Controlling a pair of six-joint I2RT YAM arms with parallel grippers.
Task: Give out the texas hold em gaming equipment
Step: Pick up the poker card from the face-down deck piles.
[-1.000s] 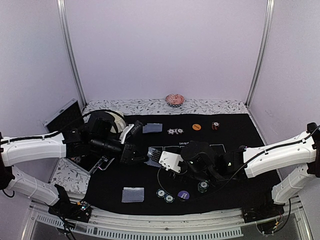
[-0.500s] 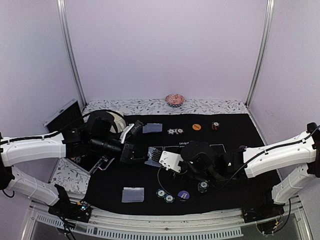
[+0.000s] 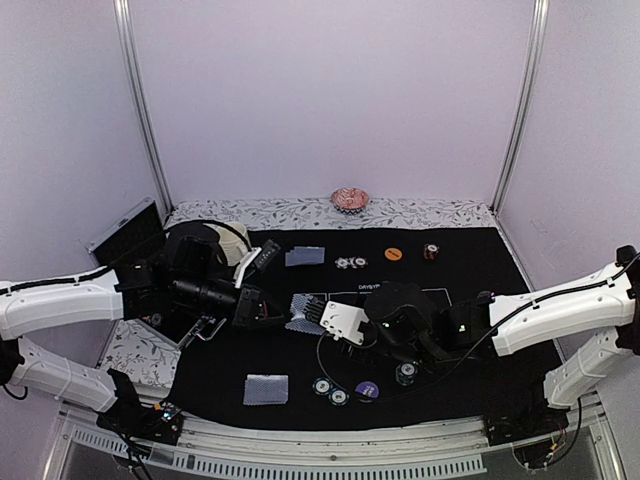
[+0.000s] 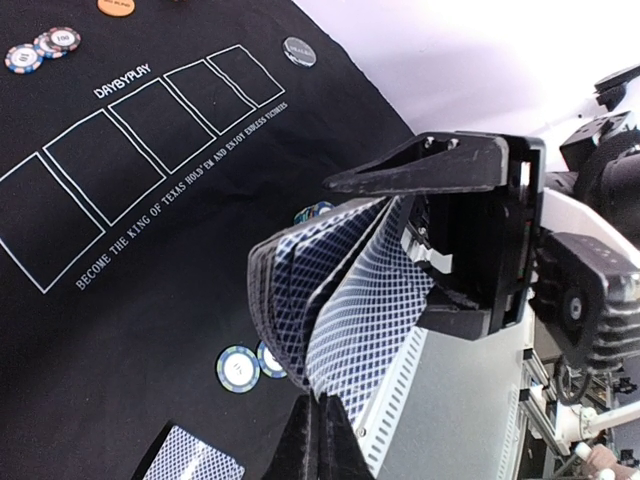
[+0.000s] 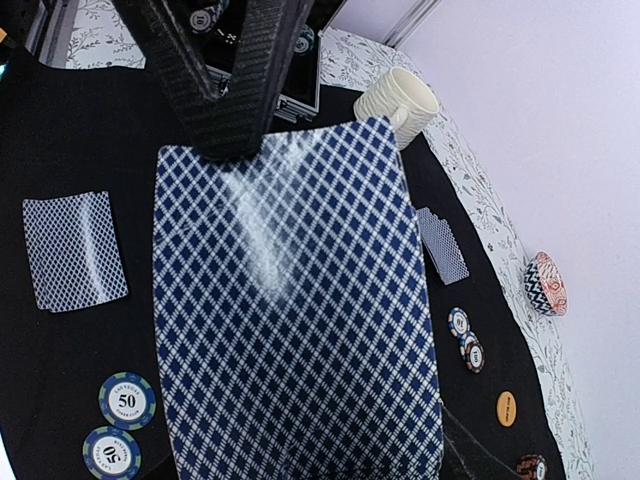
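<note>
Two hands look dealt, near pile [image 3: 265, 388] and far pile [image 3: 305, 256], chips [image 3: 330, 390] alongside; boxes [image 4: 130, 140] are unfilled. Whether the right jaws clamp the deck [image 4: 340, 300] is unclear; left jaws are shut.

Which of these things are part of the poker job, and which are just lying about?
Part of the job: deck of cards; dealt cards; poker chips; purple button; orange button.
Just lying about: cream mug; pink dish.
</note>
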